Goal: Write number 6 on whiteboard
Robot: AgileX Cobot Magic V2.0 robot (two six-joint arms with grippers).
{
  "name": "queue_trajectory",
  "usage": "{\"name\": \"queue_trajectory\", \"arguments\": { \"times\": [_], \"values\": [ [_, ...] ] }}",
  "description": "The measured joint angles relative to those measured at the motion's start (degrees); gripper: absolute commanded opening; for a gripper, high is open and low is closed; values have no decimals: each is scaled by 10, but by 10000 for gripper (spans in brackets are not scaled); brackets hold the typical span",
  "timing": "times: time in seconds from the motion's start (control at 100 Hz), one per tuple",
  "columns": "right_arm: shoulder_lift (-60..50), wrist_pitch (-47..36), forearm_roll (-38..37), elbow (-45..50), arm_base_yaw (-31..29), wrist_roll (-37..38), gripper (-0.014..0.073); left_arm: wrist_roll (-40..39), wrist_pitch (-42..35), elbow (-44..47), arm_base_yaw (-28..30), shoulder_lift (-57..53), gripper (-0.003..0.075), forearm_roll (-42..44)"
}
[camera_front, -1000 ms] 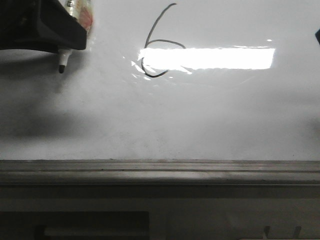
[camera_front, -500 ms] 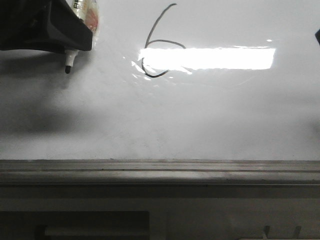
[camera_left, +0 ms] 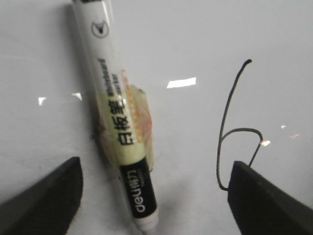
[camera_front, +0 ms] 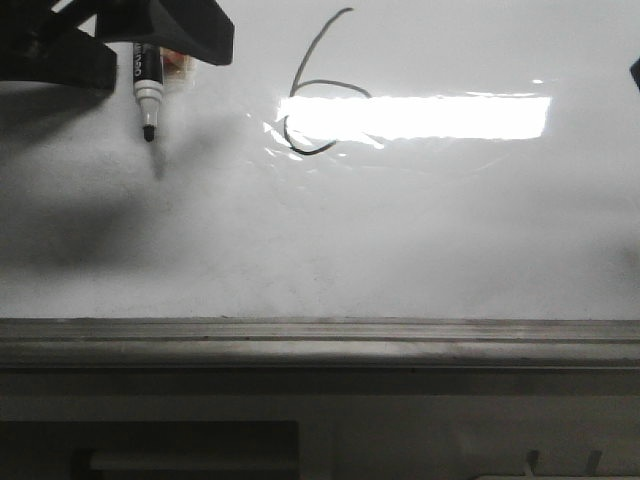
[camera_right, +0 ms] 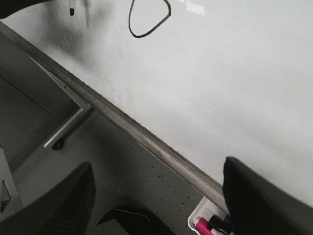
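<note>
The number 6 (camera_front: 318,85) is standing complete in the upper centre of the front view, its loop crossing the bright reflection on the whiteboard (camera_front: 400,230). Over the last second the marker (camera_front: 148,85) has been sliding right along the upper left of the frame, and more of its barrel is now showing below the left hand (camera_front: 150,45). In the left wrist view the fingers (camera_left: 46,196) are standing spread wide, well apart from the marker's barrel, so the left hand is released; what is holding the taped marker cannot be told. The right hand (camera_right: 156,200) is likewise hanging released over the board's rail (camera_right: 122,125). Writing appears finished; the left arm is probably repositioning away from the digit.
</note>
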Motion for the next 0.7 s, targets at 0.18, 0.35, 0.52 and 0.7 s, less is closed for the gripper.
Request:
{"name": "queue_trajectory", "arguments": {
  "times": [0.18, 0.35, 0.52, 0.7],
  "values": [
    [-20, -4, 0, 0, 0, 1, 488, 55, -16, 0, 0, -65, 617, 9],
    [-82, -40, 21, 0, 0, 1, 367, 100, -17, 13, 0, -160, 599, 11],
    [-156, -84, 31, 0, 0, -14, -15, 114, -10, 59, 0, -248, 281, 11],
    [-240, -106, 34, 20, 0, -42, -65, 114, 42, 132, 0, -339, -20, 23]
  ]
}}
